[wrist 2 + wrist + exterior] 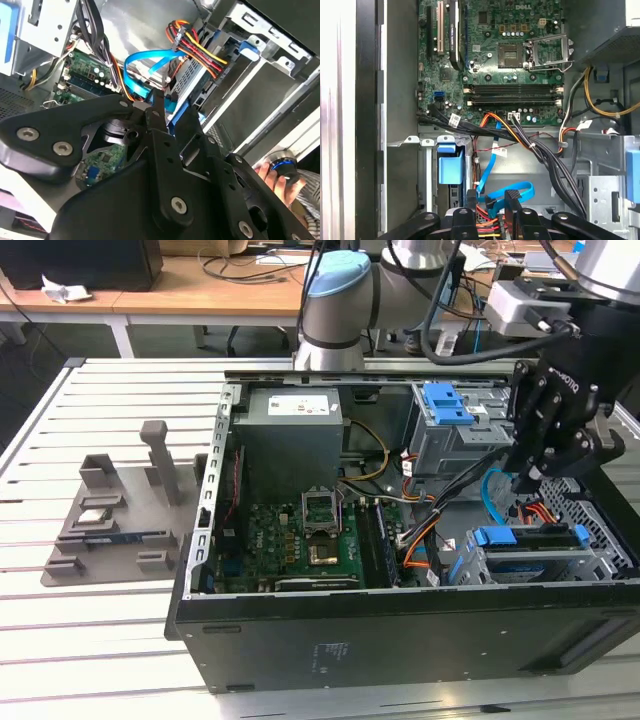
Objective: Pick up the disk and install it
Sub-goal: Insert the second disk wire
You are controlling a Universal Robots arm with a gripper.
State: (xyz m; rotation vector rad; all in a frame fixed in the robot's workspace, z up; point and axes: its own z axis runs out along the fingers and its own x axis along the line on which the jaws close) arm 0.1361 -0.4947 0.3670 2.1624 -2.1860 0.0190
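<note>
The disk (540, 538), a silver drive in a blue rail bracket, lies in the lower drive cage at the exterior view's right end of the open computer case. My gripper (527, 483) hangs just above and behind it, apart from it. In the first wrist view the gripper (491, 200) stands open, with blue and orange cables and no held part in the gap between its fingers. The disk's blue bracket end (449, 169) sits in the cage beside the fingers. The second wrist view shows the disk's perforated silver side (192, 80) past the black fingers (159, 102).
A grey power supply (293, 430) and green motherboard (300, 540) occupy the case's middle. An upper drive cage with a blue latch (447, 403) stands behind the gripper. Cable bundles (540, 150) cross the case floor. A grey fixture tray (120, 520) lies outside. A person's hand (272, 175) holds a knob.
</note>
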